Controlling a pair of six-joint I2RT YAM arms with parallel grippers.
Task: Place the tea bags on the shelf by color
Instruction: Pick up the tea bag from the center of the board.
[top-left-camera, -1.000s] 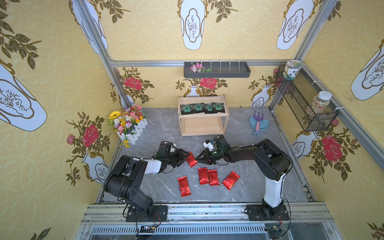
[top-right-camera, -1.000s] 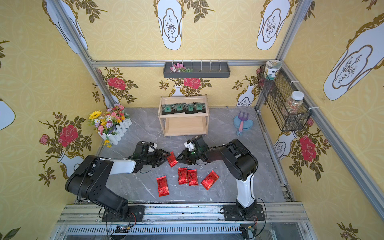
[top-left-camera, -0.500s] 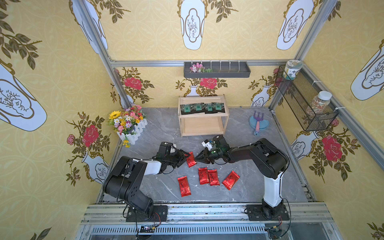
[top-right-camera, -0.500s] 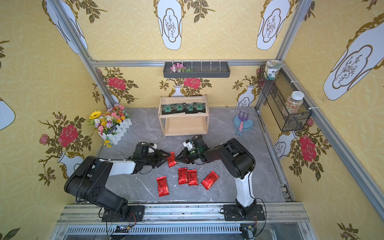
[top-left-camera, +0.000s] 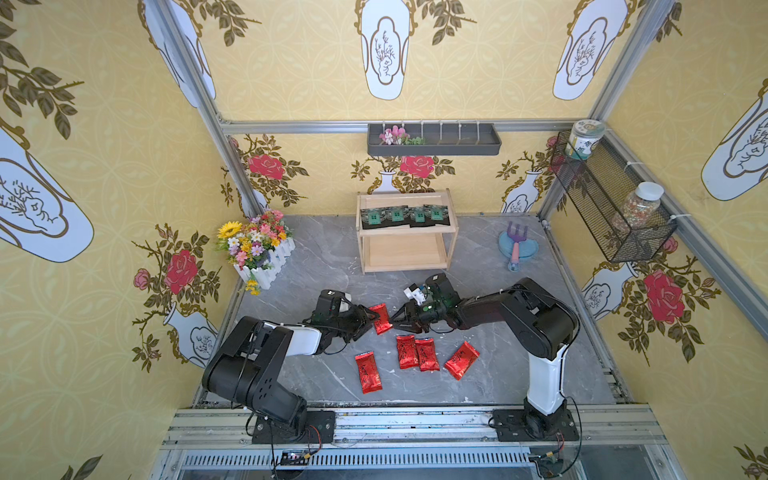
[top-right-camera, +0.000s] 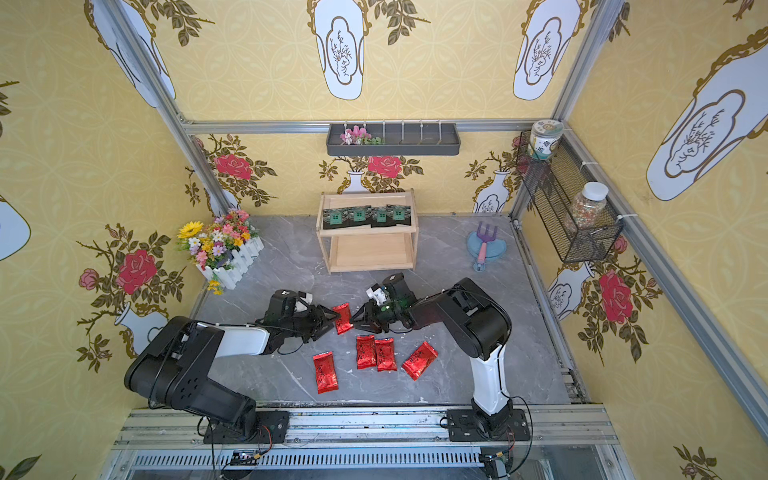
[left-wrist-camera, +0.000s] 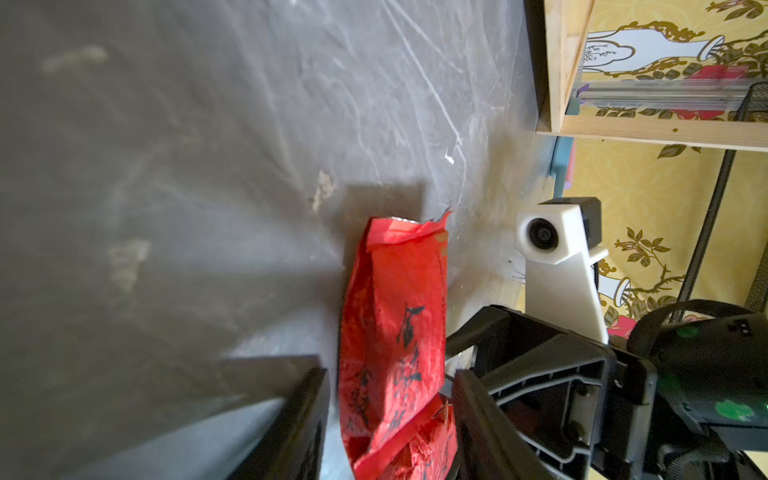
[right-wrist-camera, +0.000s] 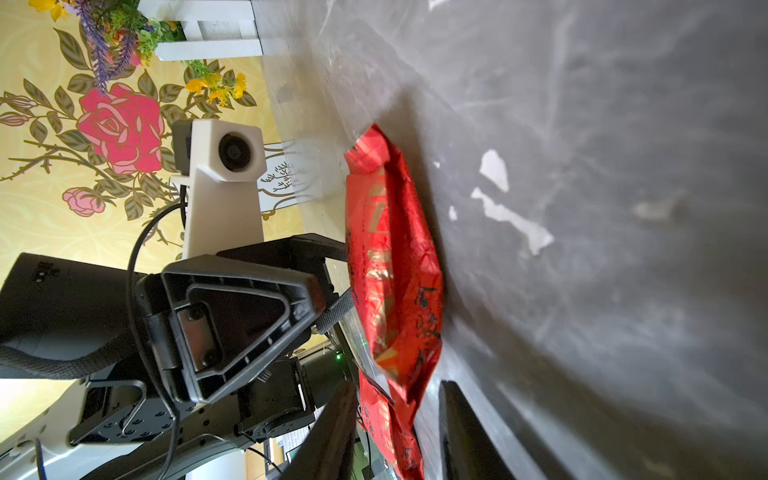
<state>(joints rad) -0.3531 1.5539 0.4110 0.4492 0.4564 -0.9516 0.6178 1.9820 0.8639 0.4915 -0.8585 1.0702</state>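
Four black tea bags (top-left-camera: 405, 216) on shelf (top-left-camera: 405, 266); five red ones (top-left-camera: 417, 353), one between the pincers; right pincer (top-left-camera: 397, 322) part open.

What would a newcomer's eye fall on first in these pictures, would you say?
Probably the left gripper and right gripper facing each other mid-table, flanking one shiny red oblong foil tea bag lying broad face up. Four more red foil tea bags lie on the grey marbled table, and four square black tea bags with green emblems line the top tier of the light wooden shelf.
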